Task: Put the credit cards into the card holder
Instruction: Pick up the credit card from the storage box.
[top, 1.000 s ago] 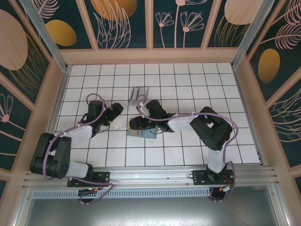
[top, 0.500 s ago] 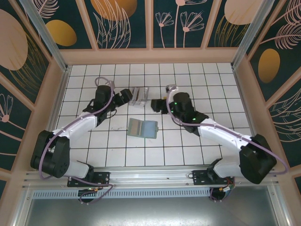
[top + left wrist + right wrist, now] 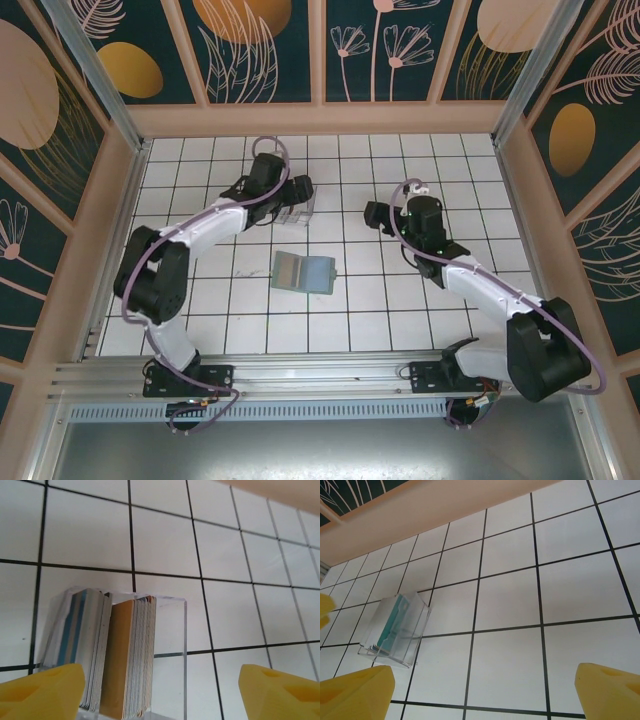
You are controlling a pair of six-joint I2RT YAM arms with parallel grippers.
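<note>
Surface: white tiled table [image 3: 200, 310], with patterned walls around it.
Left gripper [image 3: 298, 189]: jaws wide, nothing held, poised at the box.
Box [image 3: 170, 625]: clear, at the far middle of the table.
Cards [image 3: 95, 645]: stacked on edge inside the box, blue-white and orange.
Holder [image 3: 302, 270]: lies open mid-table, near the box, apart from both grippers.
Right gripper [image 3: 372, 215]: jaws wide and empty, to the right of the box.
Progress: a full stack sits boxed. Whether the holder has any card is too small to tell. Picking and slotting are left to do.
</note>
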